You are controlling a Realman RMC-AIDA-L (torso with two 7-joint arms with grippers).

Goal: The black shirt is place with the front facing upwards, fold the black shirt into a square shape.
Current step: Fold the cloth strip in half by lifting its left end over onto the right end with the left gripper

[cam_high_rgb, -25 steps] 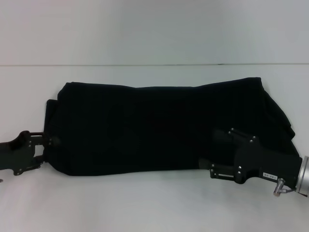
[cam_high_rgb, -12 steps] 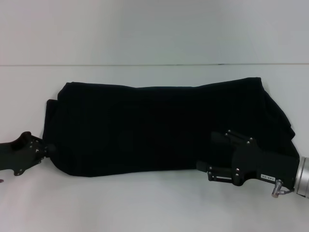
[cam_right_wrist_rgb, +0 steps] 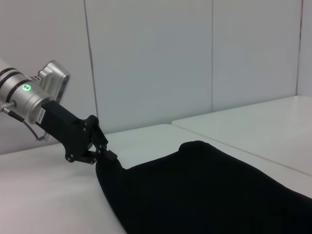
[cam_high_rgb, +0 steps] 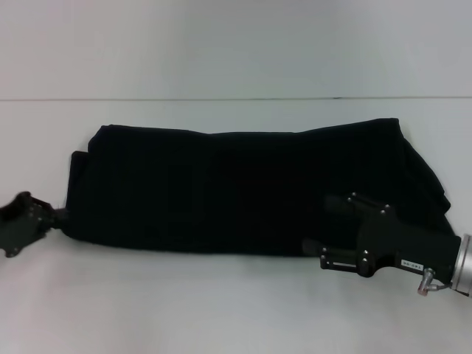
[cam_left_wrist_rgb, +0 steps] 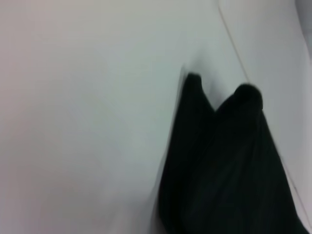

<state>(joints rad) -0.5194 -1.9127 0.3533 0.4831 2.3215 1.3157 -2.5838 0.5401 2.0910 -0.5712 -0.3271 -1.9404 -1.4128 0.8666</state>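
Note:
The black shirt (cam_high_rgb: 243, 184) lies on the white table as a long band folded lengthwise, plain side up. My left gripper (cam_high_rgb: 60, 217) is at the band's left end, level with the near hem. In the right wrist view the left gripper (cam_right_wrist_rgb: 109, 157) is shut on a corner of the shirt (cam_right_wrist_rgb: 209, 190). My right gripper (cam_high_rgb: 313, 247) hovers above the near hem towards the right end, its dark fingers wide open. The hem runs straight between the two grippers. The left wrist view shows bunched black shirt (cam_left_wrist_rgb: 224, 170) beside bare white table.
Bare white table (cam_high_rgb: 221, 310) stretches in front of the shirt and behind it. A thin seam (cam_high_rgb: 221, 99) crosses the surface beyond the shirt. White wall panels (cam_right_wrist_rgb: 195, 58) stand behind the table.
My left gripper has drawn back to the left with the shirt's corner. The near hem on that side has risen and pulled straight. My right gripper has hardly moved.

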